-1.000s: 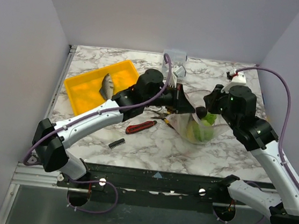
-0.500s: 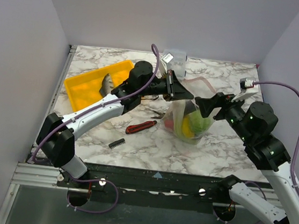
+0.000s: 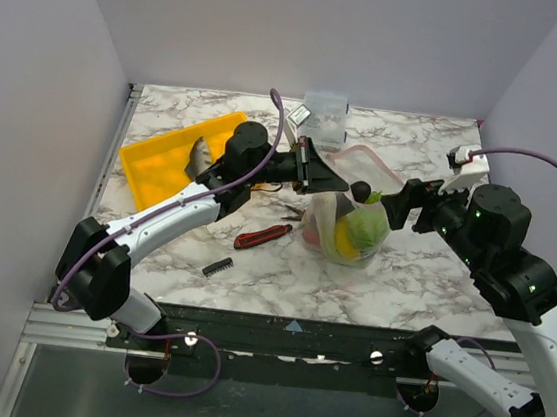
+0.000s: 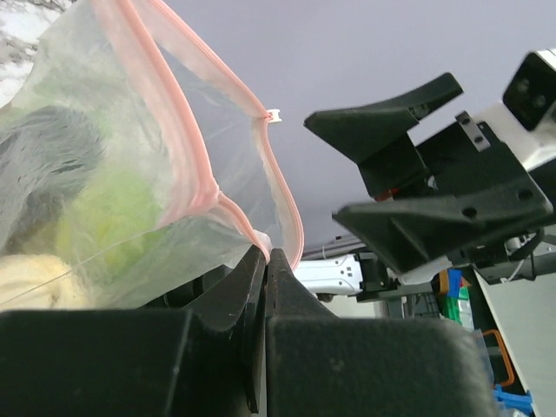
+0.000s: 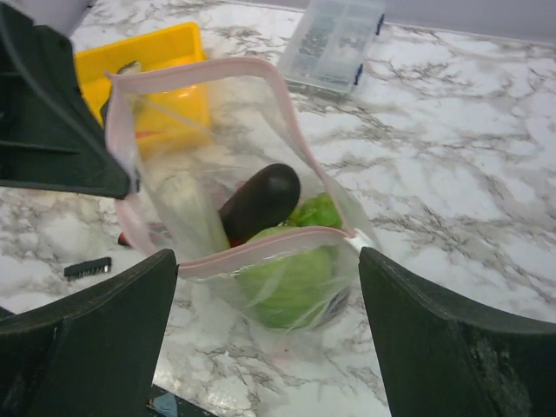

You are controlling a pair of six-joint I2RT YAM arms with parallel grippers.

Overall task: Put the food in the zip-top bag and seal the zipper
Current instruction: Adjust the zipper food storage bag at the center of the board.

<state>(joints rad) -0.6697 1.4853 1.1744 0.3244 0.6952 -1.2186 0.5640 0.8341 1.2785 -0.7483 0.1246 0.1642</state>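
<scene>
Yellow tray [image 3: 155, 170], red-handled knife [image 3: 262, 235], clear box [image 3: 326, 110]

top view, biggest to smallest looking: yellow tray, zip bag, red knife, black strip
1-2. yellow tray, zip-top bag: look alike; bag held up nearer camera
3. red-handled knife
4. black strip

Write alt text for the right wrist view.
An open clear plastic zip-top bag with a pink zipper strip holds a dark eggplant, pale celery and green cabbage. The left gripper pinches its rim; the right gripper is open.
</scene>
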